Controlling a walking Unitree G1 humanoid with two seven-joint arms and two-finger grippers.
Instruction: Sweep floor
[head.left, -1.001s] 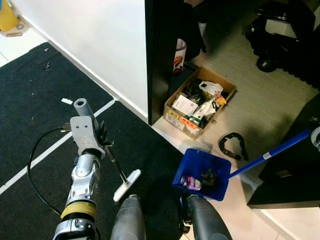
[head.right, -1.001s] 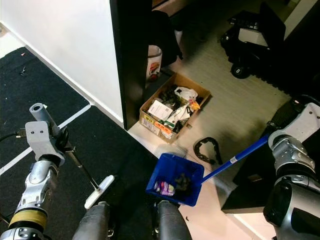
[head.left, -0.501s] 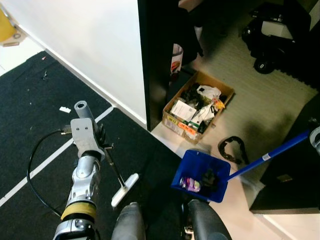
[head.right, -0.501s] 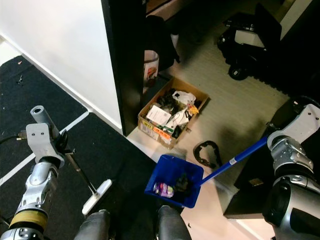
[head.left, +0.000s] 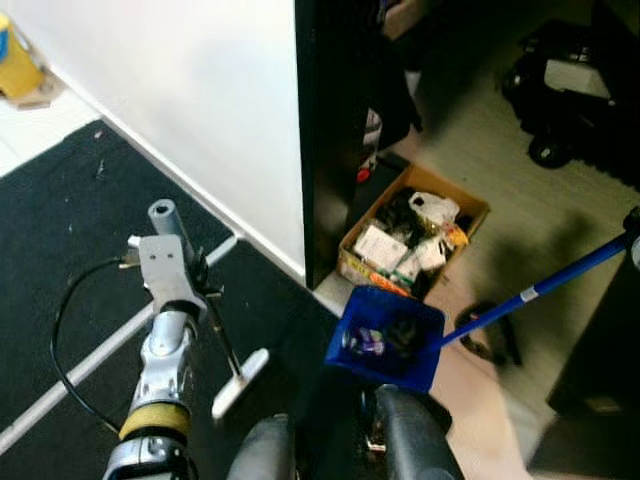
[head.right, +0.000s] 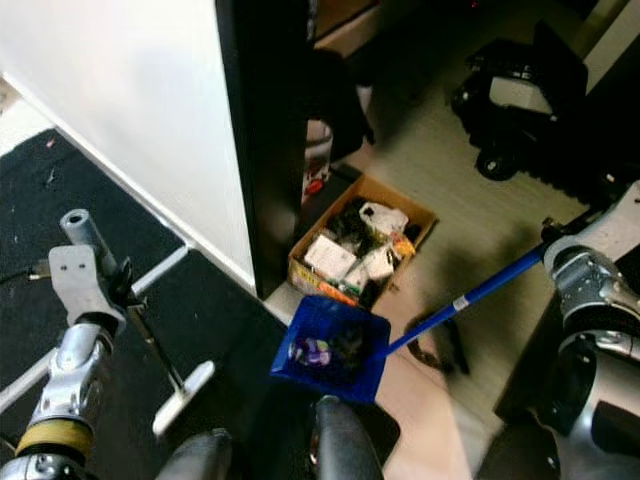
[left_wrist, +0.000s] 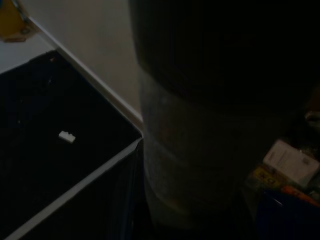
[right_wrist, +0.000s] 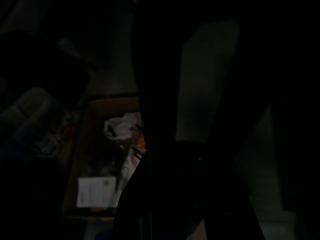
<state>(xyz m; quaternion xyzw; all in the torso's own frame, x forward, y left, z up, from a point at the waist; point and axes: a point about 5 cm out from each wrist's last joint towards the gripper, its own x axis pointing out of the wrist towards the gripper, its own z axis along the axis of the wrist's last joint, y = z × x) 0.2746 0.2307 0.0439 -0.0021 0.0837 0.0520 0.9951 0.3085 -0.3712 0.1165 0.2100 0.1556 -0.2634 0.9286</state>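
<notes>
Left arm (head.left: 165, 350): silver segmented housing, yellow band near the elbow, grey box-shaped wrist module with cylindrical stub, external black cable loop. Right arm (head.right: 590, 300): silver ribbed joints. Legs: grey, rounded.

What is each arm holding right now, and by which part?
Left gripper: the small broom, at its handle's top. Right arm: the blue dustpan, by the far end of its long pole.

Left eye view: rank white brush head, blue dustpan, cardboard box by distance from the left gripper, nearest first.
From the left gripper:
1. White brush head, just below it on the black mat.
2. Blue dustpan, to its right, by the robot's feet.
3. Cardboard box, farther right, beside the dark cabinet.
</notes>
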